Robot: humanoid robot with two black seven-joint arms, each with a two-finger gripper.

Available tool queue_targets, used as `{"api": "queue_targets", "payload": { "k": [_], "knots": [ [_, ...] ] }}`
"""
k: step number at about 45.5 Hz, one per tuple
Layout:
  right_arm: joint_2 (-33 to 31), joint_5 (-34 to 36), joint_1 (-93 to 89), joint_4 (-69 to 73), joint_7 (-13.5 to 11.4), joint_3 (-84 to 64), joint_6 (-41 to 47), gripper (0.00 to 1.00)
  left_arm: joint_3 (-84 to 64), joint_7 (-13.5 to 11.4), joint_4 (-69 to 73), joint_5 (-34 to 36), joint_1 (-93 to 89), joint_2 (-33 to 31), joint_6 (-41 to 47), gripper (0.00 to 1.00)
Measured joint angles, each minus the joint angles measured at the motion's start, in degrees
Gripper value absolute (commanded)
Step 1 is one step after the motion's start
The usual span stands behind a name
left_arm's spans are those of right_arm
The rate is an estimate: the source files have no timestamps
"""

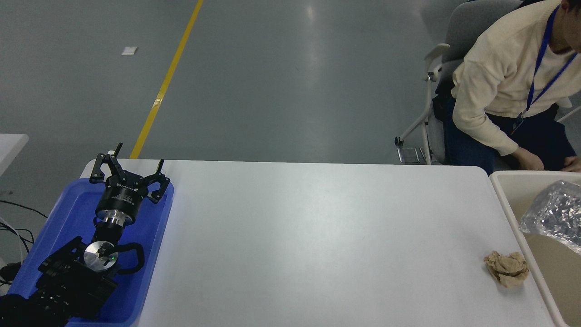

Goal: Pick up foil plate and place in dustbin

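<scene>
Left gripper [129,170] parked over the blue plastic tray [59,213] at the lower left, fingers spread apart, nothing between them. Right gripper nowhere to be seen, nor its arm.

Outward across the white table [317,236]: bare surface through the middle, then a crumpled brown paper ball [507,269] near the right edge, just beside the rim of the cream dustbin [506,200]. Over that bin, still held up at the far right of the frame, the crinkled foil plate [556,218], partly cut off by the picture edge. Judged nearly done: plate already over the bin.

Beyond the table, a person [504,86] in a cream sweater seated on a chair, one hand near the bin's far rim.

Risks from here: little left for the plate itself. Any further reach toward the bin could knock the paper ball off the table, or meet the person's hand close by the rim.
</scene>
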Motion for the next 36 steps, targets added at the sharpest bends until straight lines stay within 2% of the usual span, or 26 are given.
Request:
{"api": "queue_targets", "payload": {
  "k": [11,21,22,25,27,33,36],
  "knots": [
    [1.3,0.5,-1.4,-1.5,-3.5,3.6,-2.5,0.00,0.0,0.0,0.0,0.0,0.0,0.0,0.0,1.00],
    [1.7,0.7,-2.3,-1.9,-5.2,6.6,-3.6,0.00,0.0,0.0,0.0,0.0,0.0,0.0,0.0,1.00],
    [1.7,0.7,-2.3,-1.9,-5.2,6.7,-3.6,0.07,0.0,0.0,0.0,0.0,0.0,0.0,0.0,1.00],
    [1.8,0.7,-2.5,-2.0,-5.4,7.1,-3.8,0.50,0.0,0.0,0.0,0.0,0.0,0.0,0.0,1.00],
    [1.8,0.8,-2.6,-2.0,-5.5,7.2,-3.9,0.68,0.0,0.0,0.0,0.0,0.0,0.0,0.0,1.00],
    [1.8,0.8,-2.8,-2.1,-5.6,7.5,-5.8,0.86,0.0,0.0,0.0,0.0,0.0,0.0,0.0,1.00],
    [1.7,0.8,-2.8,-2.0,-5.6,7.6,-7.2,0.89,0.0,0.0,0.0,0.0,0.0,0.0,0.0,1.00]
  ]
}}
